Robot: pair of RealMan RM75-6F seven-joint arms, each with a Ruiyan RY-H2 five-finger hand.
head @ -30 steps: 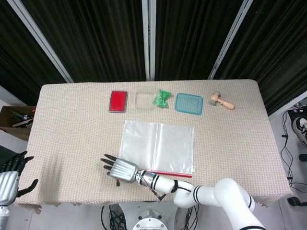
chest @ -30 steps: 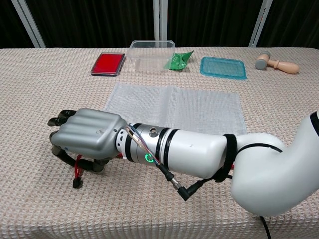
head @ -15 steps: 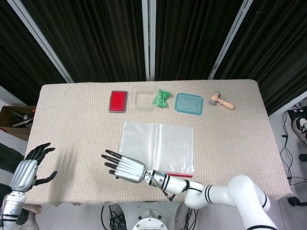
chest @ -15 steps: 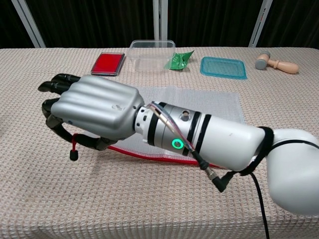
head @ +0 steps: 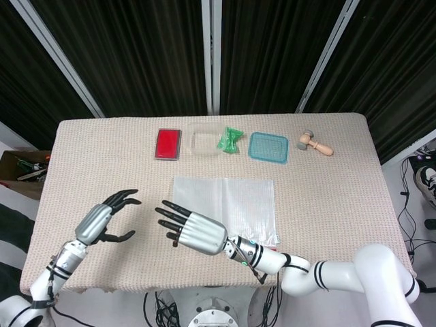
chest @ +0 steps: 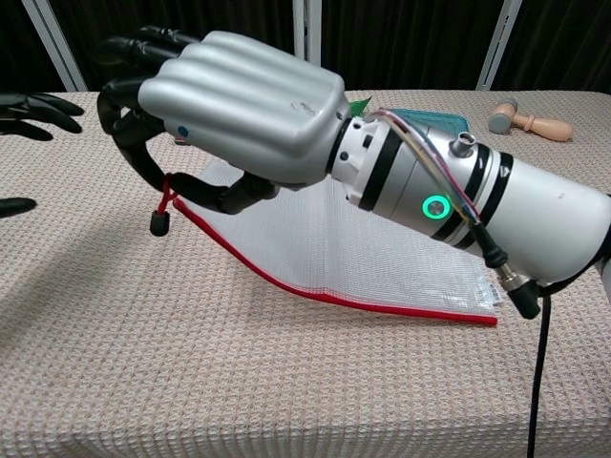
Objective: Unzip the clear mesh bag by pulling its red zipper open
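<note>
Right hand (chest: pixel 239 105): raised above tabletop (head: pixel 88 157), fingers (chest: pixel 205 191) pinching red zipper pull (chest: pixel 162 212).
Mesh bag (chest: pixel 353 243): mid-tabletop, left corner of red zipper (chest: pixel 325 298) edge lifted, right end down.
Left hand (head: pixel 102 221): hovering left of bag, fingers spread, holding nothing.

1. In the chest view, the left hand (chest: pixel 29 114) is cut off by the left edge; only dark fingertips show.
2. In the same view, the right hand (chest: pixel 234 105) covers the clear container, the green packet and most of the blue lid (chest: pixel 434 119).
3. In the head view, the right hand (head: pixel 194 233) hides the near left corner of the mesh bag (head: pixel 235 204) and its red zipper (chest: pixel 315 296).
4. Whether the bag's mouth is open cannot be told.
</note>
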